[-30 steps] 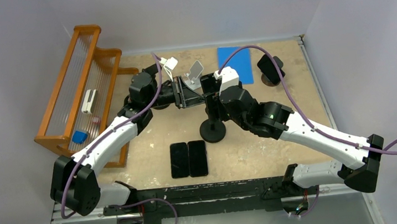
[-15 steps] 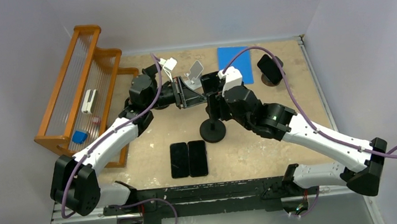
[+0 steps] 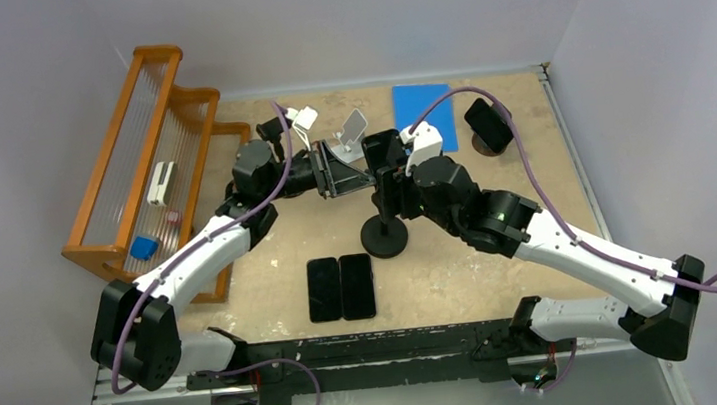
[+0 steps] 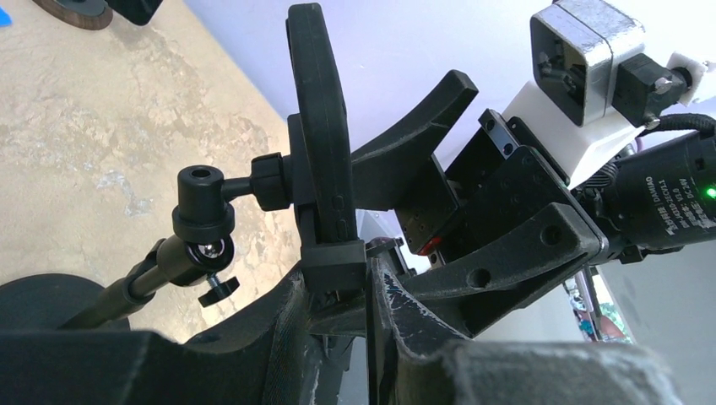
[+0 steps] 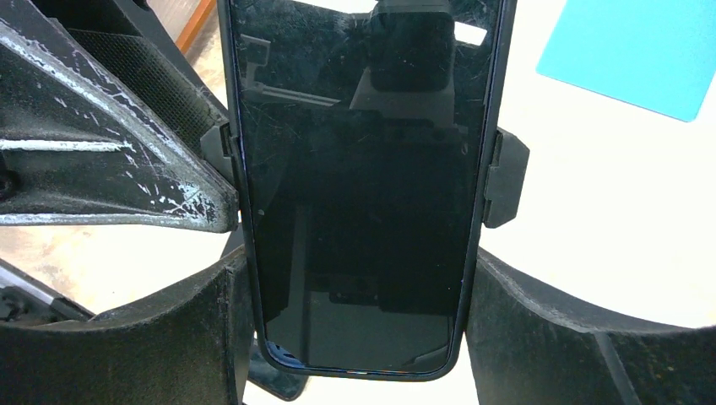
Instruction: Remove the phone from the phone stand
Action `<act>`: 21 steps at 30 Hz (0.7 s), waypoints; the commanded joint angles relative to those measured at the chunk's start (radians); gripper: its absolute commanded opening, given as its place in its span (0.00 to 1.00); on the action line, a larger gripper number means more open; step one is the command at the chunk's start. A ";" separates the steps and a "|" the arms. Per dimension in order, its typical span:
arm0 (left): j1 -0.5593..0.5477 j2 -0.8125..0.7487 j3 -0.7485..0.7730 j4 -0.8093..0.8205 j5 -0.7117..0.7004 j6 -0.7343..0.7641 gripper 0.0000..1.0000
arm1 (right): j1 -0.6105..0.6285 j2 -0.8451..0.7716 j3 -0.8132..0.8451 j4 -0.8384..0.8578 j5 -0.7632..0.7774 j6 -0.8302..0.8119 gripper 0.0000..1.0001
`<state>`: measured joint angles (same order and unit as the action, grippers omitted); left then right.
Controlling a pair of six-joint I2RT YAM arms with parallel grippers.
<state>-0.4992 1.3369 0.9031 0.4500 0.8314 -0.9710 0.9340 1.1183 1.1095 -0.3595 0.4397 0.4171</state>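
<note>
The phone [image 5: 363, 194] sits in the phone stand [image 3: 383, 232], at 12 o'clock from its base. Over the last second the right gripper barely moved. The right fingers [image 5: 169, 337] now stand apart astride the phone's lower edges, though clamping cannot be confirmed. Extraction is judged imminent. Only the left wrist view shows the left fingers [image 4: 279, 337] pinching the stand's clamp foot.

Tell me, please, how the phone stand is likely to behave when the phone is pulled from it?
The phone stand looks top-heavy, a thin pole on a small round base, so it would probably tip if unsupported. Its ball joint may swivel under load. The left gripper clamping its cradle should steady it.
</note>
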 commanded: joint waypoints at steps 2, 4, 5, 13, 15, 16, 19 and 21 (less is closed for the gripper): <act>0.047 -0.018 -0.045 0.076 0.051 -0.035 0.00 | -0.047 -0.045 -0.031 -0.044 0.057 0.026 0.00; 0.051 -0.010 -0.058 0.106 0.067 -0.057 0.00 | -0.050 -0.048 -0.042 -0.036 0.044 0.030 0.00; 0.051 -0.006 -0.063 0.123 0.074 -0.065 0.00 | -0.052 -0.049 -0.045 -0.035 0.039 0.032 0.00; 0.063 0.025 -0.087 0.214 0.116 -0.113 0.00 | -0.069 -0.071 -0.074 -0.004 0.008 0.046 0.00; 0.066 0.033 -0.092 0.231 0.123 -0.123 0.00 | -0.074 -0.078 -0.085 0.004 -0.005 0.050 0.00; 0.067 0.038 -0.094 0.237 0.127 -0.127 0.00 | -0.079 -0.082 -0.089 0.008 -0.010 0.050 0.00; 0.068 0.048 -0.098 0.255 0.134 -0.134 0.00 | -0.086 -0.095 -0.103 0.023 -0.029 0.054 0.00; 0.069 0.054 -0.101 0.258 0.135 -0.133 0.00 | -0.089 -0.103 -0.108 0.031 -0.043 0.056 0.00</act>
<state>-0.4740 1.3788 0.8310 0.6891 0.9085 -1.0931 0.8890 1.0523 1.0229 -0.2722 0.3317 0.4343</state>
